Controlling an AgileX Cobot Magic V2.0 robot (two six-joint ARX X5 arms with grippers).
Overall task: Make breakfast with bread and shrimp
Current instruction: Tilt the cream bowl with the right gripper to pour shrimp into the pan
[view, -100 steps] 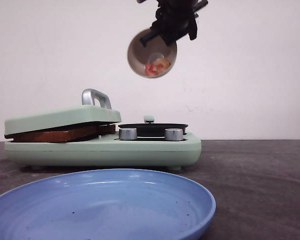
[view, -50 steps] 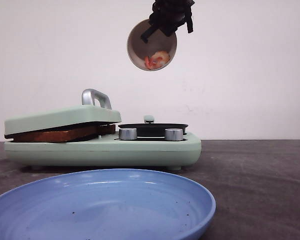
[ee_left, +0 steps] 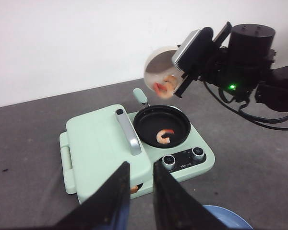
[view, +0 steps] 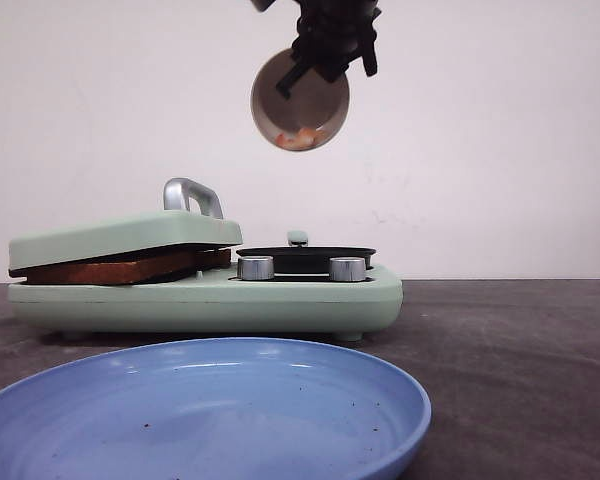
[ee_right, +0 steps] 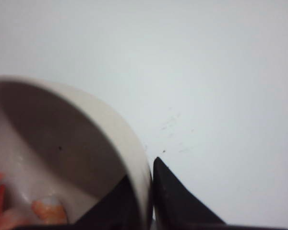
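1. Right gripper (view: pixel 332 40), top centre of the front view, is clamped on the rim of a tipped beige bowl (view: pixel 300 100).
2. Shrimp (view: pixel 298 139) — orange-pink, curled — lie at the bowl's low edge; another (ee_left: pixel 164 137) rests in the black pan (ee_left: pixel 162 125).
3. Left gripper (ee_left: pixel 140 191): fingers apart, holding nothing.
4. Bread (view: pixel 120 268) — brown-crusted — sits under the green press lid (view: pixel 125 237), left of frame.

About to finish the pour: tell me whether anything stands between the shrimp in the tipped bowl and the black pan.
Nothing visible does. The bowl hangs tipped above the open pan, where one shrimp already lies; shrimp in the bowl face only air.
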